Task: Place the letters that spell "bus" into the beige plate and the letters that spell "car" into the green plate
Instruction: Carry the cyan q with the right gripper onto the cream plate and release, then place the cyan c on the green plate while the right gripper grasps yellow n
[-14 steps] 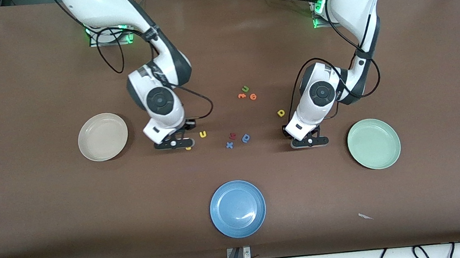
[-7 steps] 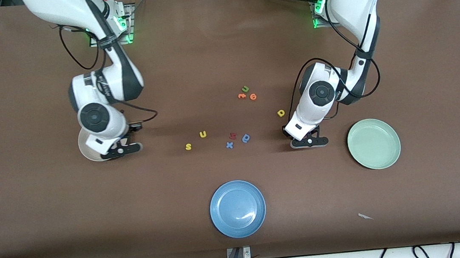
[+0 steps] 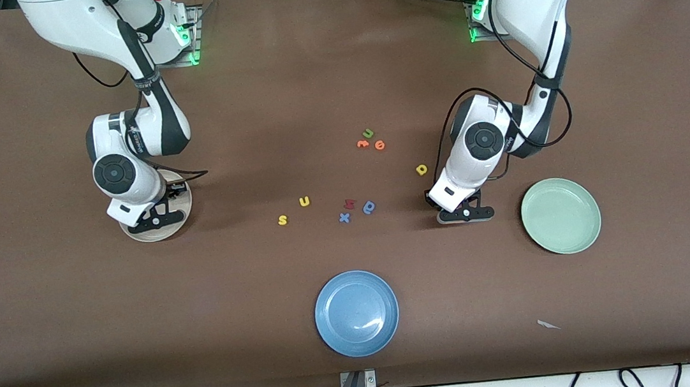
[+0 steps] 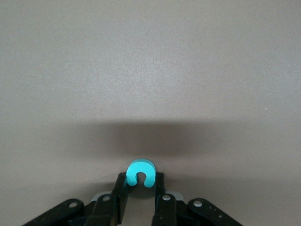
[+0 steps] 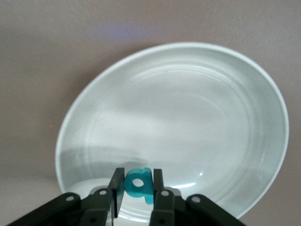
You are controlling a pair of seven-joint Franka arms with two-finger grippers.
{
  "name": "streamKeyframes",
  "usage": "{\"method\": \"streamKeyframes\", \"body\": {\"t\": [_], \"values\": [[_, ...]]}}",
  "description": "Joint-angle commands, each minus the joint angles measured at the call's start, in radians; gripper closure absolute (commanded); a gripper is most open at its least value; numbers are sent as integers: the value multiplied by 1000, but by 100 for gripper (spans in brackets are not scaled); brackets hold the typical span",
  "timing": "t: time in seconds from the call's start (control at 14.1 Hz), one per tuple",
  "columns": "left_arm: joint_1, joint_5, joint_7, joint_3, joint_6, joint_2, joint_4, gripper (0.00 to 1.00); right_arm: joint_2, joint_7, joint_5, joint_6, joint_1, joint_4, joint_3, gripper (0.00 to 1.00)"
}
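Note:
My right gripper hangs over the beige plate, shut on a teal "b" that stands between its fingers above the plate's floor. My left gripper is down at the table beside the green plate, toward the table's middle, and its jaws are shut on a teal "c". A yellow "s" and a yellow "u" lie on the table's middle. A yellow "a" lies close to the left arm's wrist. The green plate holds nothing.
A red letter, a blue "x" and a blue round letter lie between the two grippers. A green "u" and two orange letters lie farther from the camera. A blue plate sits near the front edge.
My right arm swung from beside the yellow "s" and "u" to over the beige plate, carrying the teal "b". My left gripper closed on the teal "c" without shifting place.

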Motion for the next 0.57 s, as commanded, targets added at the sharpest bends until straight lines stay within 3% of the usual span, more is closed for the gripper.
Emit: {"method": "streamKeyframes", "body": {"t": [0.0,0.21,0.5], "values": [[16,24,66,27,-155,-18,75,82,-23,-23,8,8,-5,-4,1,1],[103,24,234,28,-358,-35,176,83,-39,-17,9,-70,-3,61,10,1],[246,57,533,40,-433,-60,176,83,-19,133,112,-228,27,248,55,1]]}}
